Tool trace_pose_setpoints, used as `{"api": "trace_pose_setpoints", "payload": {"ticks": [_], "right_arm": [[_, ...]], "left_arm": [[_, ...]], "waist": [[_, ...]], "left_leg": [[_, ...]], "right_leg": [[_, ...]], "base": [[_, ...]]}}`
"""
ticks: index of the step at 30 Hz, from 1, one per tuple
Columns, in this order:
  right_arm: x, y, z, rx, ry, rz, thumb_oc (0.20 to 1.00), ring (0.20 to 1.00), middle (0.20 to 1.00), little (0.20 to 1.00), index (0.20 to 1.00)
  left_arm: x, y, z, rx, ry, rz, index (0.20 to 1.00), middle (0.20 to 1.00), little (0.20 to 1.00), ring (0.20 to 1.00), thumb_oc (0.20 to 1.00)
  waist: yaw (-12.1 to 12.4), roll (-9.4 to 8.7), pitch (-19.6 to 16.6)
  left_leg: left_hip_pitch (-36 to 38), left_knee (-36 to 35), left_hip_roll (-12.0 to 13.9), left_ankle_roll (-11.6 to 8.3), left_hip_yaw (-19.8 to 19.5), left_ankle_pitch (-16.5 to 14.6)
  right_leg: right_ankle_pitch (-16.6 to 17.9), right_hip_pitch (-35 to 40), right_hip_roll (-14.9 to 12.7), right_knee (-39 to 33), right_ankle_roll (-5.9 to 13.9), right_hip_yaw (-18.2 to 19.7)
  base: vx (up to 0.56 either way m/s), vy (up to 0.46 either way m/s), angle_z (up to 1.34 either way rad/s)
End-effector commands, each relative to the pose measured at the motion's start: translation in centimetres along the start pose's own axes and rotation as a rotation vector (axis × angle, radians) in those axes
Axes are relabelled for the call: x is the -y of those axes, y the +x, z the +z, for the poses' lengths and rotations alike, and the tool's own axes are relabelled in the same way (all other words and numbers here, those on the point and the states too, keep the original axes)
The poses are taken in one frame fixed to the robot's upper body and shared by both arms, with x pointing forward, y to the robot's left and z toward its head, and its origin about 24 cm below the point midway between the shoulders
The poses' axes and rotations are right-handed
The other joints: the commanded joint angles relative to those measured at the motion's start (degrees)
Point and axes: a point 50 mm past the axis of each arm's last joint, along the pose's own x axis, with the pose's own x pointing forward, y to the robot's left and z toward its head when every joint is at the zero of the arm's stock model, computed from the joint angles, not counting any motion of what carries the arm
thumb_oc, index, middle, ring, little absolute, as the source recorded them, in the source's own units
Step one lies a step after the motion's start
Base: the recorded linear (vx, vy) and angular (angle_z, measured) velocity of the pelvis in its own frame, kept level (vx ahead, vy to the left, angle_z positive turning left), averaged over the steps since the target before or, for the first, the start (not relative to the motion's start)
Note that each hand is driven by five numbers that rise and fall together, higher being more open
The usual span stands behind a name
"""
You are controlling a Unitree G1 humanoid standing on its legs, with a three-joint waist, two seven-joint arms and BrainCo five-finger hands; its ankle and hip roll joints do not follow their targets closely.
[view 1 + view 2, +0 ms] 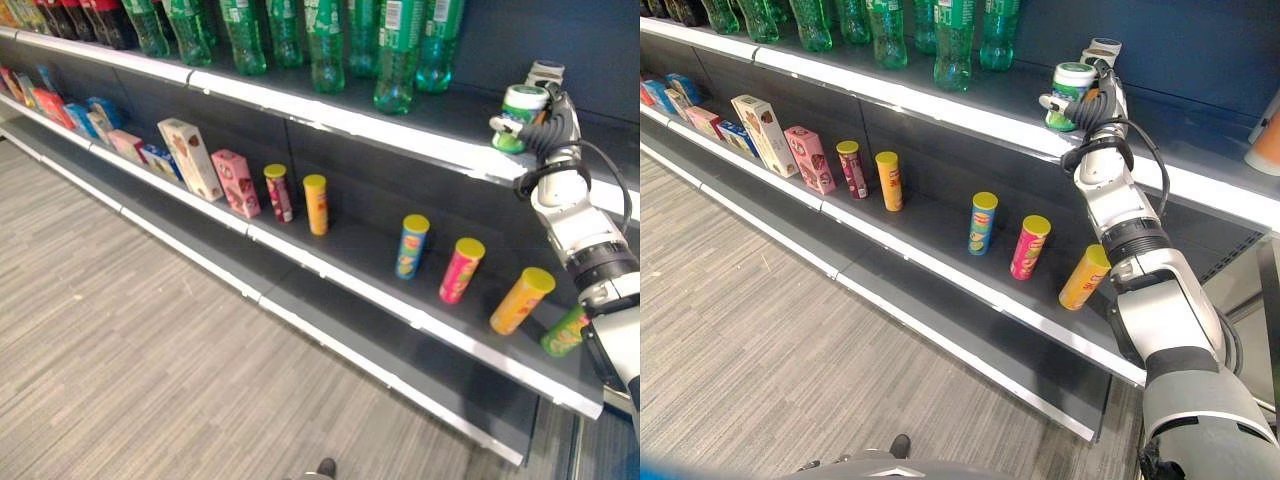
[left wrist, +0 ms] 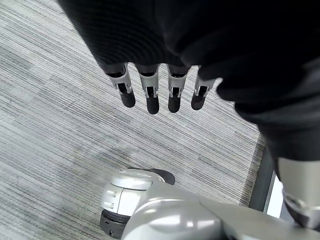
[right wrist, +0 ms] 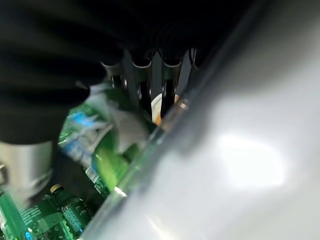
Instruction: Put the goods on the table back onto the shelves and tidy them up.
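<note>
My right hand (image 1: pixel 1102 92) is raised at the front edge of the upper shelf (image 1: pixel 970 118), its fingers curled round a green can with a white lid (image 1: pixel 1070 95). The can (image 1: pixel 522 116) is upright, at the shelf's edge, to the right of the row of green bottles (image 1: pixel 330 40). In the right wrist view the green can (image 3: pixel 102 135) lies against the fingers (image 3: pixel 142 80). My left hand (image 2: pixel 160 95) hangs over the grey floor with straight fingers and holds nothing.
On the middle shelf (image 1: pixel 380 290) stand several snack tubes: red (image 1: pixel 278 192), orange (image 1: pixel 316 204), blue (image 1: pixel 410 245), pink (image 1: pixel 461 270), a tilted orange one (image 1: pixel 521 300) and a green one (image 1: pixel 563 333). Boxes (image 1: pixel 190 158) line the shelf further left. Grey floor (image 1: pixel 130 350) spreads below.
</note>
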Motion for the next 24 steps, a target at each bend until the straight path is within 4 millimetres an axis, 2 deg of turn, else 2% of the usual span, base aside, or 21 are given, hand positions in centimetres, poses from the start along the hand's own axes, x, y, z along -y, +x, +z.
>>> {"api": "trace_pose_setpoints", "payload": {"ticks": [1,8,10,13,14,18,19,21,22,23,24], "right_arm": [[3.4,2.2,2.9,0.070,-0.044,-0.111,1.000,1.000,1.000,1.000,1.000],[3.9,2.1,3.0,0.084,-0.031,-0.129,1.000,1.000,1.000,1.000,1.000],[4.4,2.1,3.7,0.118,-0.018,-0.147,1.000,1.000,1.000,1.000,1.000],[5.8,1.5,6.0,0.250,-0.028,-0.204,1.000,1.000,1.000,1.000,1.000],[7.0,0.6,7.8,0.369,-0.058,-0.254,1.000,1.000,1.000,1.000,1.000],[8.3,-0.7,8.7,0.458,-0.079,-0.307,1.000,1.000,1.000,1.000,1.000],[9.1,-2.2,9.4,0.538,-0.046,-0.328,1.000,1.000,1.000,1.000,1.000],[9.0,-3.6,9.8,0.598,0.012,-0.295,1.000,1.000,1.000,1.000,1.000],[9.0,-3.6,9.7,0.596,0.012,-0.294,1.000,1.000,1.000,1.000,1.000],[8.5,-4.9,9.9,0.638,0.116,-0.209,1.000,1.000,1.000,1.000,1.000],[8.5,-4.9,9.7,0.634,0.117,-0.209,1.000,1.000,1.000,1.000,1.000]], "left_arm": [[-1.4,0.4,0.9,0.003,0.026,0.041,1.000,1.000,1.000,1.000,1.000],[-1.4,0.4,0.9,0.000,0.030,0.042,1.000,1.000,1.000,1.000,1.000],[-1.5,0.4,0.9,-0.001,0.027,0.046,1.000,1.000,1.000,1.000,1.000],[-1.7,0.4,0.8,-0.008,0.025,0.057,1.000,1.000,1.000,1.000,1.000],[-1.8,0.4,0.7,-0.016,0.022,0.070,1.000,1.000,1.000,1.000,1.000],[-2.0,0.4,0.7,-0.018,0.016,0.083,1.000,1.000,1.000,1.000,1.000],[-2.0,0.4,0.6,-0.028,0.010,0.091,1.000,1.000,1.000,1.000,1.000],[-2.0,0.4,0.6,-0.033,0.007,0.092,1.000,1.000,1.000,1.000,1.000],[-2.0,0.4,0.6,-0.034,0.009,0.093,1.000,1.000,1.000,1.000,1.000],[-2.0,0.4,0.6,-0.035,0.001,0.089,1.000,1.000,1.000,1.000,1.000],[-2.1,0.4,0.5,-0.037,0.003,0.090,1.000,1.000,1.000,1.000,1.000]], "waist": [[1.79,-2.49,1.68],[1.15,-2.51,1.65],[0.90,-2.50,1.63],[0.19,-2.46,1.66],[-0.76,-2.37,1.72],[-1.52,-2.56,1.58],[-2.56,-2.72,1.40],[-3.36,-2.99,1.38],[-3.26,-3.03,1.25],[-4.21,-3.39,1.19],[-3.98,-3.45,1.06]], "left_leg": [[3.24,2.55,-0.25,-1.32,4.00,-7.15],[3.43,2.43,-0.24,-1.24,4.35,-7.23],[3.52,2.41,-0.22,-1.17,4.44,-7.32],[3.70,2.30,-0.13,-1.01,4.81,-7.49],[3.81,2.29,-0.05,-0.86,5.17,-7.69],[4.06,2.14,-0.03,-0.67,5.62,-7.92],[4.30,2.00,0.04,-0.40,6.23,-8.21],[4.19,2.23,-0.08,-0.08,6.86,-8.12],[4.49,2.11,0.03,-0.18,6.94,-8.51],[4.44,2.31,-0.16,0.19,7.60,-8.47],[4.80,2.17,-0.02,0.10,7.77,-8.88]], "right_leg": [[-7.13,2.11,-1.91,3.98,1.10,2.52],[-6.89,1.97,-2.00,3.84,1.17,2.87],[-6.83,1.90,-2.04,3.89,1.20,2.98],[-6.67,1.65,-2.05,3.81,1.30,3.36],[-6.62,1.35,-2.19,3.89,1.43,3.70],[-6.47,1.06,-2.29,3.96,1.57,4.22],[-6.28,0.66,-2.41,3.96,1.73,4.78],[-5.61,0.06,-2.71,4.00,1.87,5.37],[-6.00,0.28,-2.60,3.95,1.89,5.43],[-5.24,-0.46,-2.81,4.07,2.05,6.36],[-5.64,-0.25,-2.69,4.05,2.08,6.51]], "base": [[0.00,0.000,0.00],[0.00,0.000,0.00],[0.00,0.000,0.00],[0.00,0.013,-0.01],[0.00,0.000,0.00],[-0.01,0.031,-0.04],[-0.01,0.034,-0.07],[-0.03,0.043,-0.11],[-0.04,0.056,-0.27],[0.03,0.025,-0.35],[-0.05,0.079,-0.45]]}}
